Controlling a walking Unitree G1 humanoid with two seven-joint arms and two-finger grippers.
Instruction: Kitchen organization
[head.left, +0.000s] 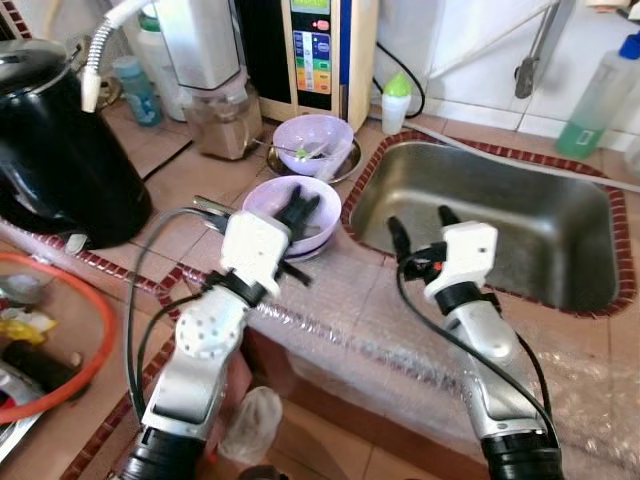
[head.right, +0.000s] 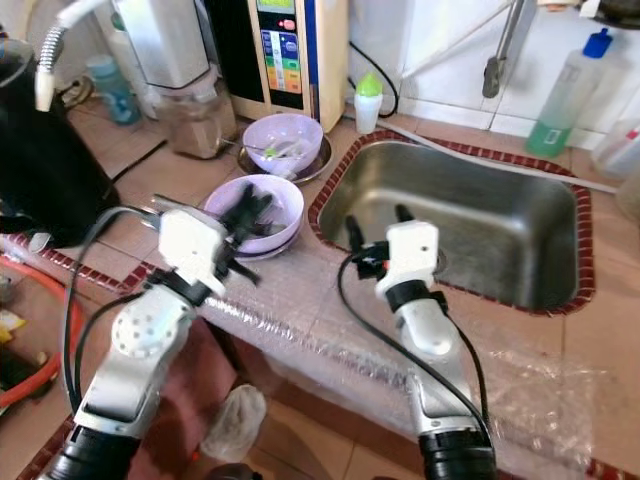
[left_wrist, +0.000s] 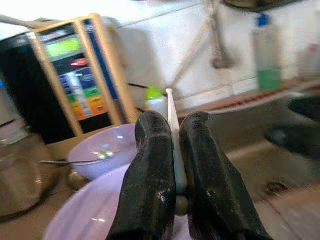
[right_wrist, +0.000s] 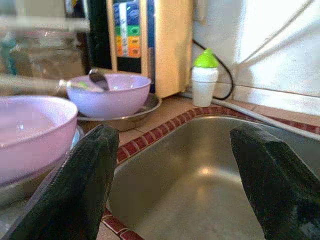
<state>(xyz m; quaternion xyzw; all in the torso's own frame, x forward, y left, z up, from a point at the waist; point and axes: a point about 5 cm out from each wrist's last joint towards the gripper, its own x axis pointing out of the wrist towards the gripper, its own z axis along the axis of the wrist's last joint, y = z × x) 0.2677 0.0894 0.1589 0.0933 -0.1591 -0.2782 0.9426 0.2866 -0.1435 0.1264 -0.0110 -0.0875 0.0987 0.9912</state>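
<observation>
Risking first of all a slip: pinching a thin, smooth, pale stick (left_wrist: 171, 107), probably the handle of some utensil, with only narrow contact, and so possibly letting it turn or slide out during lifting and fall back into the near purple bowl (head.left: 262, 195). Risking also a tipped or dragged bowl, through pulling sideways instead of straight up while hanging above the rim. Possibly knocking the far purple bowl (head.left: 313, 132), sitting on a steel plate (head.left: 350, 165) at 12 o'clock from the near one, if swinging forward carelessly. Keeping the left gripper (head.left: 298, 210) over the near bowl, fingers (left_wrist: 150, 165) clenched almost fully together, clamping the stick between them, with its tip sticking out beyond the fingertips. Holding the right gripper (head.left: 420, 218) spread wide and grasping nothing, hovering above the near-left edge of the sink (head.left: 500, 230), at 3 o'clock from the near bowl. Judging the utensil as heading toward the sink, and needing a steady wrist on the way.
</observation>
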